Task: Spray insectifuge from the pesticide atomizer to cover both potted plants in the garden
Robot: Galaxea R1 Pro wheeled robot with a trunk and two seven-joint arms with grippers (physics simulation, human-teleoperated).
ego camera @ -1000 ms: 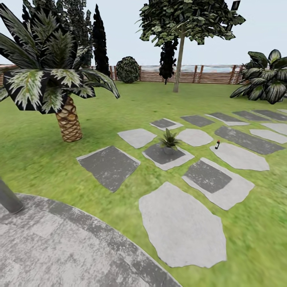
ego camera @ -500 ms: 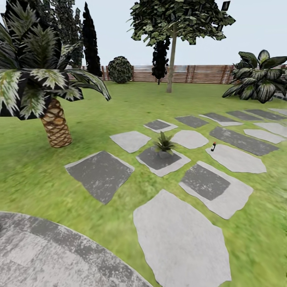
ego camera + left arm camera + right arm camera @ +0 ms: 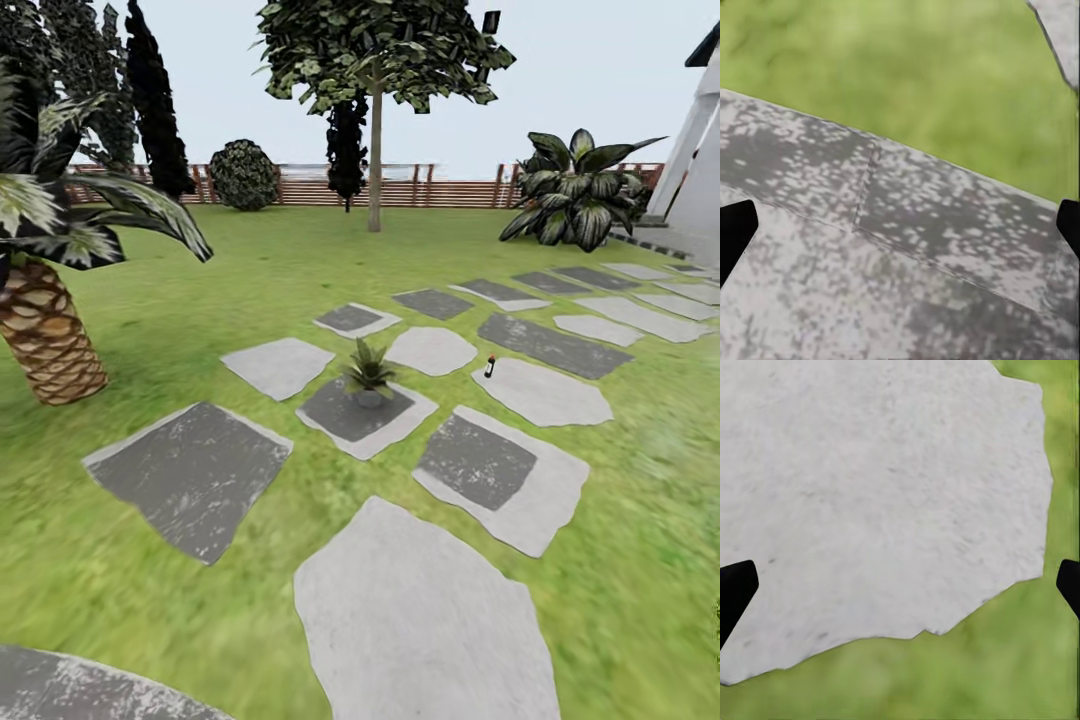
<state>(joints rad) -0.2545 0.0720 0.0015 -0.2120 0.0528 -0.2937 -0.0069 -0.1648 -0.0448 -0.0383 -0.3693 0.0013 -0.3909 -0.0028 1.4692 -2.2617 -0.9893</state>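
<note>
A green lawn (image 3: 300, 260) crossed by grey stepping slabs (image 3: 425, 620) is seen from the head camera. A small dark bottle with a red top, taken to be the pesticide atomizer (image 3: 489, 366), stands upright at the near left edge of a pale slab (image 3: 545, 393), at about 3 o'clock from the picture's centre. One plant in a small grey pot (image 3: 368, 372), with narrow pointed leaves, is set on a dark slab (image 3: 365, 415) just at the centre, toward 9 o'clock from the atomizer and well apart from it. A palm with a scaly brown trunk (image 3: 45, 335) is placed at 9 o'clock, and a brown slatted fence (image 3: 440, 187) runs along at 12 o'clock behind a tall tree (image 3: 375, 150).

In the left wrist view the left gripper (image 3: 900, 225) is shown spread wide over speckled grey paving (image 3: 907, 262), with nothing between its dark fingertips (image 3: 735, 232). In the right wrist view the right gripper (image 3: 900, 585) is likewise spread and empty above a pale slab edged by grass.
</note>
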